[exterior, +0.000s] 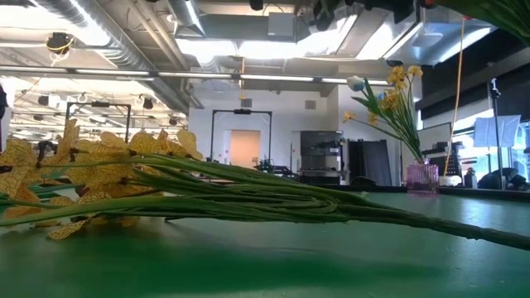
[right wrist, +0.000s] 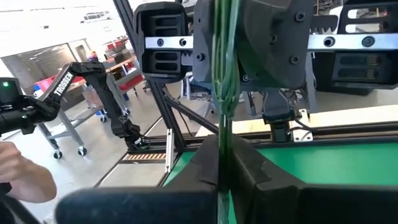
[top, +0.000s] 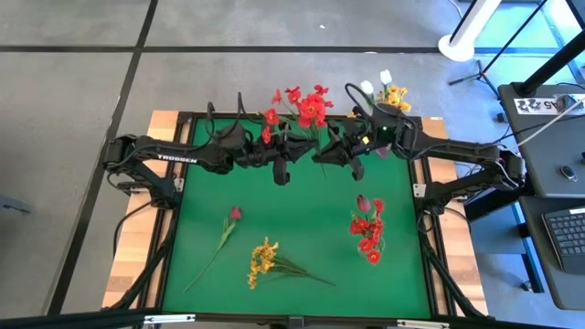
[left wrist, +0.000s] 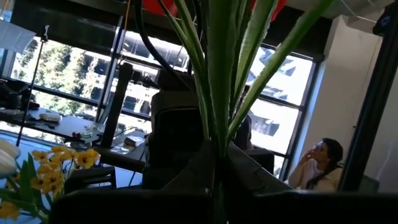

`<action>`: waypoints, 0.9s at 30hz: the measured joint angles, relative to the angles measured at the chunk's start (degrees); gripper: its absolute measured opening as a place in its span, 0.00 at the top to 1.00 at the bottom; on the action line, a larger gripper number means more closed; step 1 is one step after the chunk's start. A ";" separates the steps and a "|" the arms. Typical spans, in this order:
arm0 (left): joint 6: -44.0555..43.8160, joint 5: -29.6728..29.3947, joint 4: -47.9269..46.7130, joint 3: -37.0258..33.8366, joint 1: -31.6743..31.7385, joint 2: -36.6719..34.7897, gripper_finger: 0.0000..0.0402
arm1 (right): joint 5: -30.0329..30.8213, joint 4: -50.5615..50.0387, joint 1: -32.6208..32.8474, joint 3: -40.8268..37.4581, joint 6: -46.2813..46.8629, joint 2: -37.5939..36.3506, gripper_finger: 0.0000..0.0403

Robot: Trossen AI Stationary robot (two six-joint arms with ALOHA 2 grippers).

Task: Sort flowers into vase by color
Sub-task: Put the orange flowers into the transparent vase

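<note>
A bunch of red flowers (top: 299, 108) on green stems is held up above the table's far edge, between both arms. My left gripper (top: 291, 148) and my right gripper (top: 325, 152) meet there, each shut on the stems. In the left wrist view the stems (left wrist: 219, 93) rise from between the fingers toward red petals (left wrist: 155, 6). A pink glass vase (exterior: 422, 176) with yellow and white flowers (top: 388, 94) stands at the far right corner. Lying on the green mat are a dark pink bud (top: 235, 213), a yellow spray (top: 263, 260) and a red cluster (top: 369, 229). My left gripper pinches the green stems (left wrist: 217, 134) of the red bunch between its two fingers, below the blooms. The stems stand up out of the hold and fan apart above it. The bunch is lifted clear of the table. My right gripper pinches the same bundle of stems (right wrist: 222, 143) between its two fingers, fingers lying across the stems. The stems run on past the hold in front of the left gripper (right wrist: 249, 43). The bunch hangs clear of the mat.
The green mat (top: 302, 206) is framed by a black rim and wooden boards. The yellow spray (exterior: 124, 170) lies close to the low camera. Beyond the table are a desk with a keyboard (top: 569, 233) on the right and a person (left wrist: 320, 162).
</note>
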 joint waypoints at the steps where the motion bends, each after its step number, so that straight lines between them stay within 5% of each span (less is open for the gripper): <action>1: -0.02 0.00 -0.20 0.00 -0.08 0.00 0.99 | 0.01 -0.15 0.00 0.00 -0.01 0.00 0.96; 7: 0.24 0.81 -1.49 0.01 -0.72 -0.05 0.94 | 0.40 -2.06 0.04 0.00 -2.74 -0.42 0.98; 16: 0.15 2.10 -7.53 -0.07 -0.81 -3.60 0.62 | 4.79 -5.53 -0.02 0.00 -5.45 -7.97 0.98; 21: 0.42 0.95 -10.37 -0.04 -1.84 -4.93 0.51 | 6.16 -12.20 -0.01 0.00 -7.14 -16.23 0.98; 27: 5.65 -0.23 -11.72 -0.04 -5.50 -5.98 0.51 | 13.22 -28.35 2.26 0.00 -9.86 -29.78 0.98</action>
